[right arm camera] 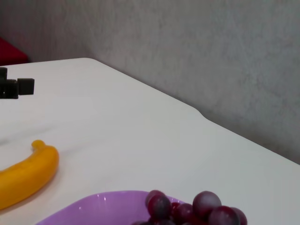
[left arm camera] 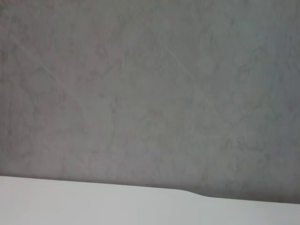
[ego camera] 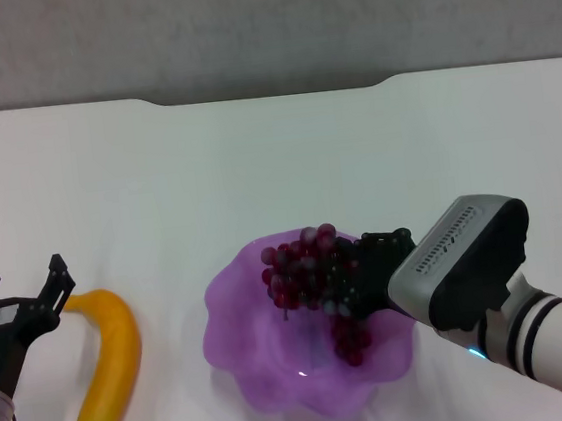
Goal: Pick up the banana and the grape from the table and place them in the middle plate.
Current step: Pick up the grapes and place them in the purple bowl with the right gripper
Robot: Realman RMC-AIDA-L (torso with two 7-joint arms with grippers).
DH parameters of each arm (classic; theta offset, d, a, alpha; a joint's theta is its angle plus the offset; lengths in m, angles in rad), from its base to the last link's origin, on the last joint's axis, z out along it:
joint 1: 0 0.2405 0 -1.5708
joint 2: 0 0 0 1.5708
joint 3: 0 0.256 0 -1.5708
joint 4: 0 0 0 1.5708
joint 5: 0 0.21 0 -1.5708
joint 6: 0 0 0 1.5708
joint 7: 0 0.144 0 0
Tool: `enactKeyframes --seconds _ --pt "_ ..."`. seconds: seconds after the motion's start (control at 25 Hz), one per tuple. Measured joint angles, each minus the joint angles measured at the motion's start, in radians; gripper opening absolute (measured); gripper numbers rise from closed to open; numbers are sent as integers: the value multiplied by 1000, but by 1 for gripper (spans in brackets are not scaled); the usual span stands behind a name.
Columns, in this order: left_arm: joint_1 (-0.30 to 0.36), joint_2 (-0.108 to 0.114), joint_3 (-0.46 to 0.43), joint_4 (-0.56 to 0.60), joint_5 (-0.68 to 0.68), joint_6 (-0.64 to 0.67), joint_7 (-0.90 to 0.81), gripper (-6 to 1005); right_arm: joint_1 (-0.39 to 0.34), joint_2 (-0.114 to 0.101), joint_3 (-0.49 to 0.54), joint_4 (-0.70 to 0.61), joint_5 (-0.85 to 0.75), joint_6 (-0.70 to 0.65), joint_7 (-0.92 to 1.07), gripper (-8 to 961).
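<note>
Head view, white table with notched far edge, grey wall behind, right gripper clasping the grape above the middle plate, left gripper spread open beside the banana.

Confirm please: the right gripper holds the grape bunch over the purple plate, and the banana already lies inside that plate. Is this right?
Not quite. In the head view the banana lies on the table, apart from the purple plate, beside the left gripper. The rest is right: the right gripper holds the grape bunch over the plate.
</note>
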State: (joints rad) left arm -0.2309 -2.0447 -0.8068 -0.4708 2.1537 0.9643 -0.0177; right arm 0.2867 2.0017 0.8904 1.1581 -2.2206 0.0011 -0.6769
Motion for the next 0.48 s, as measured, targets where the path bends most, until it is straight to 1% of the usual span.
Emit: enactKeyframes --seconds 0.12,0.36,0.48 --pt "-1 0 0 0 0 0 0 893 12 0 0 -9 3 0 0 239" --pt "1 0 0 0 0 1 -2 893 19 0 0 -1 3 -3 -1 277" --pt "2 0 0 0 0 1 -2 893 19 0 2 8 4 -7 -1 411"
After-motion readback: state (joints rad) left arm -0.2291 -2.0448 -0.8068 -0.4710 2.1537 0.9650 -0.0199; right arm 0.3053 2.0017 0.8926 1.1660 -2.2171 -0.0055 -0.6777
